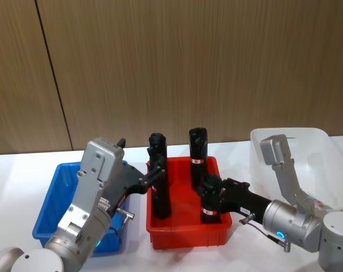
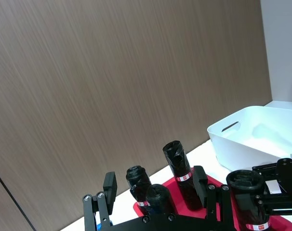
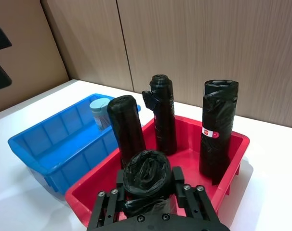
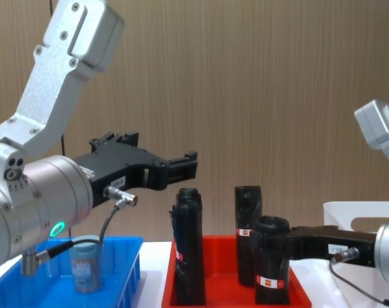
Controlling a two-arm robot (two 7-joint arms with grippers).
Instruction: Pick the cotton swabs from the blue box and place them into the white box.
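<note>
One cotton swab jar (image 4: 85, 264) with a grey-blue lid stands in the blue box (image 4: 125, 248); it is also seen in the right wrist view as the jar (image 3: 100, 113) at the far side of the blue box (image 3: 54, 140). My left gripper (image 4: 183, 163) hovers open above and to the right of that jar, near the tops of the black rolls; its fingers (image 2: 107, 186) are spread wide. My right gripper (image 3: 148, 179) is closing on a black roll (image 4: 271, 256) at the front of the red tray (image 1: 188, 235). The white box (image 1: 316, 139) stands at the far right.
Three other black rolls (image 1: 197, 148) stand upright in the red tray between the blue box (image 1: 47, 209) and the white box (image 4: 355, 208). A wooden wall runs behind the white table. My left arm (image 1: 89, 198) lies over the blue box.
</note>
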